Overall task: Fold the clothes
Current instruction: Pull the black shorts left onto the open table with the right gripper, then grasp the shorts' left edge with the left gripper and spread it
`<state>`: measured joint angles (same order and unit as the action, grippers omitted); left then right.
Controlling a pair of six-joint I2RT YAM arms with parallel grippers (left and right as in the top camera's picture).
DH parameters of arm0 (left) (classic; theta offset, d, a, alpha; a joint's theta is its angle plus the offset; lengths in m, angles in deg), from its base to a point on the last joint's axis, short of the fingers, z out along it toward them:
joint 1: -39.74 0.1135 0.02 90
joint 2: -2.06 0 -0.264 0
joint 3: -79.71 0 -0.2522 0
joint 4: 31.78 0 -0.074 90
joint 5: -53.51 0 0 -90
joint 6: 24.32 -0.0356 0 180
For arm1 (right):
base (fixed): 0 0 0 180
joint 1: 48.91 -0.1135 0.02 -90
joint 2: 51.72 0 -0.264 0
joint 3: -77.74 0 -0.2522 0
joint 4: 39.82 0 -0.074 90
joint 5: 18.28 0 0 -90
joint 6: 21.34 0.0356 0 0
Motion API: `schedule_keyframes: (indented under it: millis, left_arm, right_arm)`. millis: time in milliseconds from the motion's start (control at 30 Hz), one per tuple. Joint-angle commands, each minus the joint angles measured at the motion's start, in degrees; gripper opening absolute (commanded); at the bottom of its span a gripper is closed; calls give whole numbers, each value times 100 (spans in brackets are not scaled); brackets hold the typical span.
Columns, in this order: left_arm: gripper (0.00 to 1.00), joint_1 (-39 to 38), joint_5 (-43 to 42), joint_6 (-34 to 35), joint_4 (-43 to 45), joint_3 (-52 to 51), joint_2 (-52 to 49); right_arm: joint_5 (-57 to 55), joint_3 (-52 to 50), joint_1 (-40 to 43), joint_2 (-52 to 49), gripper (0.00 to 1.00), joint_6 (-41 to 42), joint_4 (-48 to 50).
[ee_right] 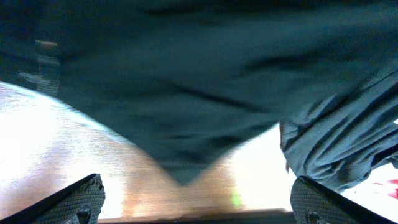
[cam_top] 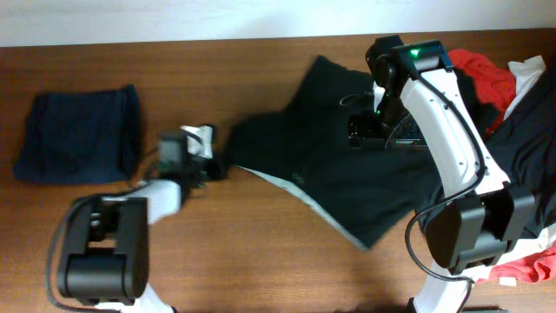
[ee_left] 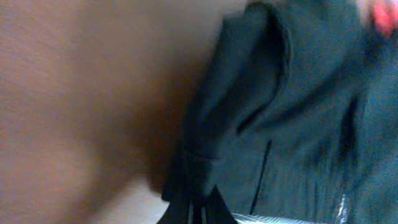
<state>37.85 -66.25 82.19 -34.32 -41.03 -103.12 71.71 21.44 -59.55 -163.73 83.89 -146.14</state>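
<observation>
**DESK:** Where is the clothing in this one?

**PHOTO:** A black garment (cam_top: pixel 339 178) lies spread and rumpled across the middle of the wooden table (cam_top: pixel 261 261), seen from overhead. Its pale inner hem shows along the near edge. A navy garment (cam_top: pixel 78 137), folded into a neat block, sits well apart at the far left. A heap of clothes (cam_top: pixel 521 139) crowds the right edge just beside the black garment, with red cloth (cam_top: pixel 482 74) and white cloth (cam_top: pixel 528 74) at its far end.

**DESK:** And the arms?

**PHOTO:** The left gripper (cam_top: pixel 217 165) sits low on the table at the black garment's left corner. Its wrist camera shows the fingers (ee_left: pixel 214 208) pinched together on a bunched fold of the dark cloth, with bare wood to the left. The right arm (cam_top: pixel 452 148) reaches from the near right over the garment's far half. The right gripper (ee_right: pixel 199 202) hangs above the cloth with its fingers (ee_right: pixel 81 199) set wide apart, holding nothing. That wrist view is blurred but shows a dark hem and lit tabletop between the fingers.

**DESK:** Is anything else on the table?

**PHOTO:** Only the two arm bases at the near edge, left and right.
</observation>
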Motion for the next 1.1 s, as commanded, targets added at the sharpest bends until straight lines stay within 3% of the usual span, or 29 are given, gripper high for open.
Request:
schedule_keyframes:
  millis: [0, 67, 100, 300, 400, 533, 633, 700, 833, 867, 900, 933, 1000, 1067]
  left_arm:
    - [2, 1021, 170, 15, -713, 1403, 295]
    - [72, 1255, 168, 13, -1130, 2028, 295]
    - [99, 1333, 166, 13, -1484, 2280, 295]
    - [99, 918, 149, 17, -5567, 2376, 289]
    - [99, 37, 125, 20, -6120, 2100, 289]
    - [99, -1075, 103, 706, -5563, 1478, 289]
    - [94, -2044, -81, 1779, -4551, 778, 286]
    - [93, -2459, -90, 2090, -4094, 605, 286]
    - [81, -3038, -90, 2796, -3871, 509, 286]
    - [64, -3077, -90, 2894, -3891, 509, 286]
    - [18, -3073, -37, 2889, -3945, 509, 289]
    - [1, -3051, 44, 2889, -4035, 511, 289]
    - [0, -2859, 568, 2885, -4511, 511, 293]
    - [0, -2146, 1252, 2315, -5136, 514, 391]
  right_arm:
    - [-155, 55, 22, 138, 99, 31, -2]
    - [-155, 55, 22, 138, 99, 31, -2]
    - [-155, 55, 22, 138, 99, 31, -2]
    - [-157, 55, 22, 138, 99, 31, 83]
    - [-157, 55, 22, 138, 99, 31, 92]
    - [-157, 55, 22, 138, 99, 31, 85]
    - [-157, 55, 22, 138, 99, 28, 85]
    - [-157, 55, 22, 138, 99, 28, 85]
    - [-157, 55, 22, 138, 99, 28, 81]
    - [-157, 55, 22, 138, 99, 28, 81]
    - [-157, 55, 22, 138, 99, 28, 81]
    - [-160, 55, 22, 138, 99, 26, 81]
    - [-164, 55, 22, 138, 99, 26, 81]
    - [-223, 55, 22, 138, 99, 26, 81]
